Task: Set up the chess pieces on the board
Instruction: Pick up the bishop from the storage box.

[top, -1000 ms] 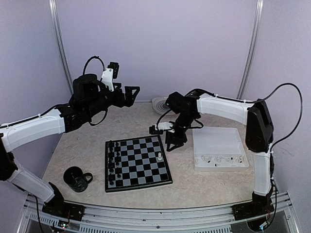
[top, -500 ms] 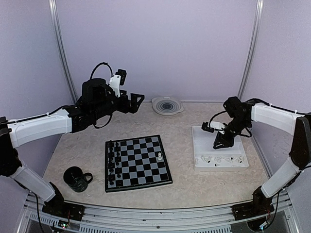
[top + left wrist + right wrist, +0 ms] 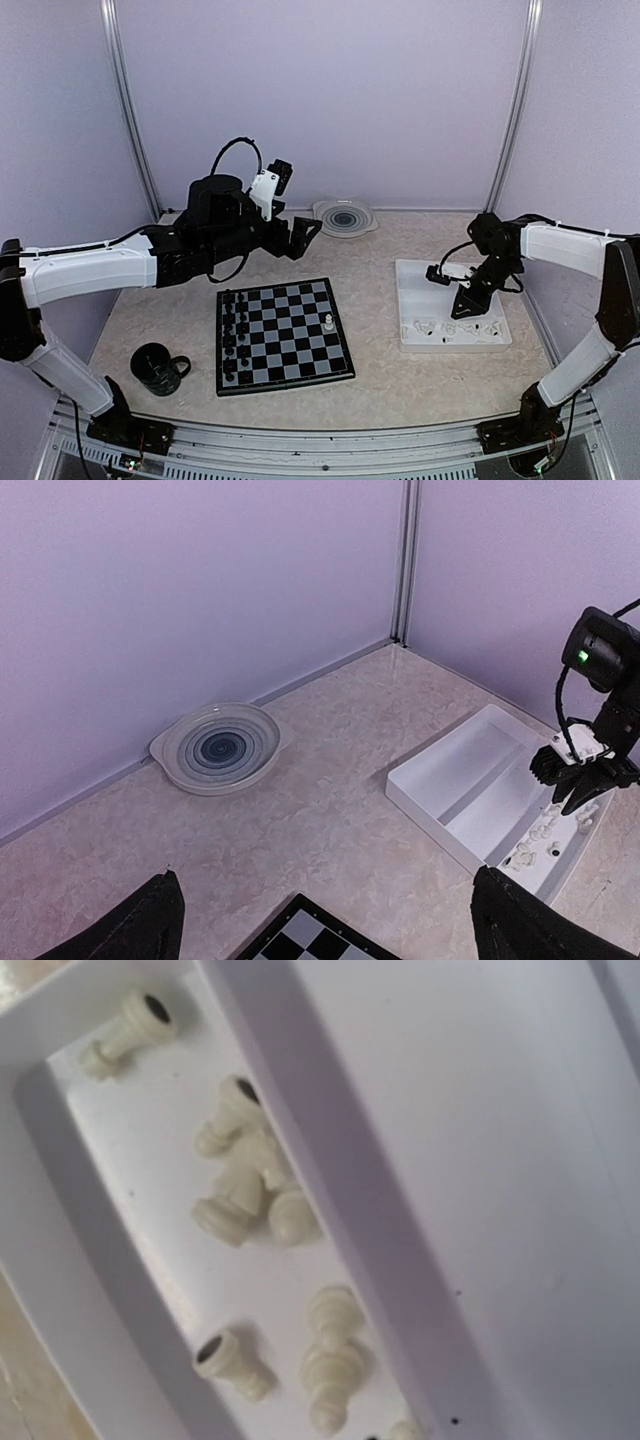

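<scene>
Beige tabletop (image 3: 385,385). Board (image 3: 290,345) centre-frame: black pieces (image 3: 233,335) along left files, one white piece (image 3: 328,322). Spare white pieces (image 3: 245,1200): tray (image 3: 445,283), right. Right gripper (image 3: 467,309) above them, closure unclear; left gripper (image 3: 306,237) agape. Advised: isolate one, pinch stem.

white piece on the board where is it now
Top external view: the white piece stands alone near the right edge of the board, far from the black pieces along its left side.

A robot lab cell: plain lilac panel walls (image 3: 330,90), aluminium corner posts (image 3: 514,100), a mounting rail (image 3: 320,450) along the table (image 3: 400,375) edge
</scene>
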